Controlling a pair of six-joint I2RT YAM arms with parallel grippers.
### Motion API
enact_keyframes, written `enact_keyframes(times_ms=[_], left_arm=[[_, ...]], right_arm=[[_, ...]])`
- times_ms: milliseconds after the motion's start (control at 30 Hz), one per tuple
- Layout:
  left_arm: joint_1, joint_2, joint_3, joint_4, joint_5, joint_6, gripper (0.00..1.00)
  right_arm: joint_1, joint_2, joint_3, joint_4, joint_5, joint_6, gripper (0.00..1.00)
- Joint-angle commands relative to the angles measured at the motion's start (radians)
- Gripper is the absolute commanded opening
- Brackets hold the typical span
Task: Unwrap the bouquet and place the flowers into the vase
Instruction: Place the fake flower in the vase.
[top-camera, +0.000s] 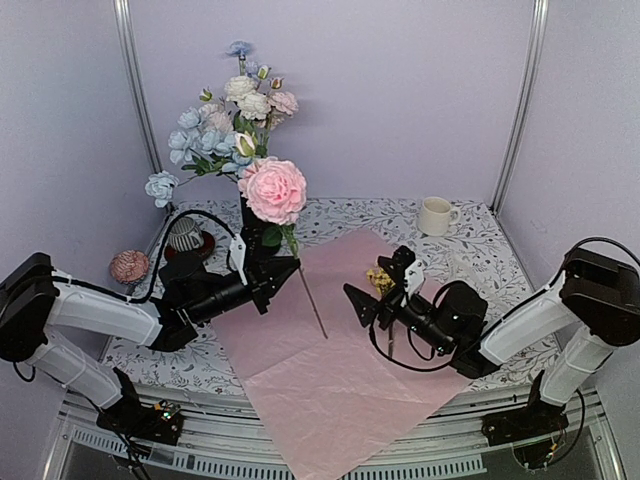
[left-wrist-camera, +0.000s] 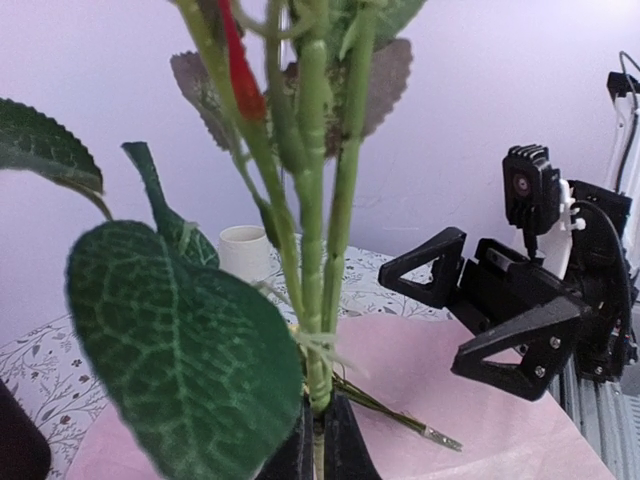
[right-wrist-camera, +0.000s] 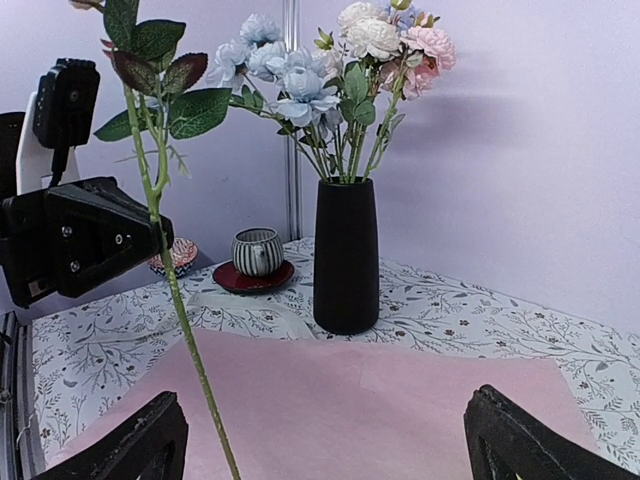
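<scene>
- Step in hand, by my reading: loading single flowers, since the wrapping paper (top-camera: 330, 380) lies flat and open on the bench (top-camera: 480, 250).
- Left arm reaches low from the near left, forearm nearly level. Left claw (top-camera: 283, 272) is clamped on the stem of the pink rose (top-camera: 272, 190), whose bloom is up and whose stem end trails near-right over the paper.
- The vase (right-wrist-camera: 345, 255) stands just beyond that claw, at the far edge of the paper, already holding the flowers (top-camera: 225, 115).
- Next move probably calls for lifting the rose until its stem end clears the vase mouth, then lowering it.
- The yellow cluster (top-camera: 380, 277) lies on the paper, right of centre.
- Right claw (left-wrist-camera: 420, 322) gapes wide and empty just beside it, pointing left.
</scene>
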Motion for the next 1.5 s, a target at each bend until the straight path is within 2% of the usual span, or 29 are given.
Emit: enact_keyframes(times_ms=[0, 100, 300, 433, 500, 667, 967, 1033, 1167, 1300, 1467], left_arm=[[-0.009, -0.013, -0.010, -0.033, -0.059, 0.038, 0.00], [-0.009, -0.012, -0.009, -0.033, -0.067, 0.048, 0.00], [-0.009, -0.018, -0.008, -0.049, -0.075, 0.059, 0.00], [-0.009, -0.017, -0.006, -0.058, -0.087, 0.069, 0.00], [-0.009, -0.019, -0.006, -0.060, -0.093, 0.073, 0.00], [-0.009, -0.019, -0.006, -0.063, -0.101, 0.079, 0.00], [-0.009, -0.014, 0.005, -0.063, -0.126, 0.096, 0.00], [-0.004, -0.027, 0.040, -0.111, -0.126, 0.109, 0.00], [0.008, -0.058, 0.177, -0.307, -0.188, 0.145, 0.00], [0.059, -0.078, 0.322, -0.461, -0.235, 0.168, 0.00], [0.167, -0.091, 0.465, -0.527, -0.212, 0.161, 0.00]], right_arm=[[-0.012, -0.074, 0.072, -0.266, 0.023, 0.038, 0.99], [-0.016, -0.060, 0.120, -0.371, 0.012, 0.036, 0.99], [-0.016, -0.021, 0.154, -0.381, 0.007, 0.079, 0.99], [-0.016, 0.004, 0.298, -0.618, 0.082, 0.243, 0.99], [-0.017, 0.011, 0.342, -0.684, 0.065, 0.206, 0.99], [-0.016, -0.007, 0.287, -0.607, 0.064, 0.134, 0.99], [-0.016, -0.003, 0.282, -0.617, 0.100, 0.113, 0.99], [-0.017, -0.006, 0.281, -0.618, 0.130, 0.113, 0.99], [-0.017, -0.013, 0.273, -0.616, 0.189, 0.115, 0.99], [-0.019, -0.016, 0.271, -0.615, 0.196, 0.112, 0.99], [-0.019, -0.014, 0.272, -0.614, 0.194, 0.106, 0.99]])
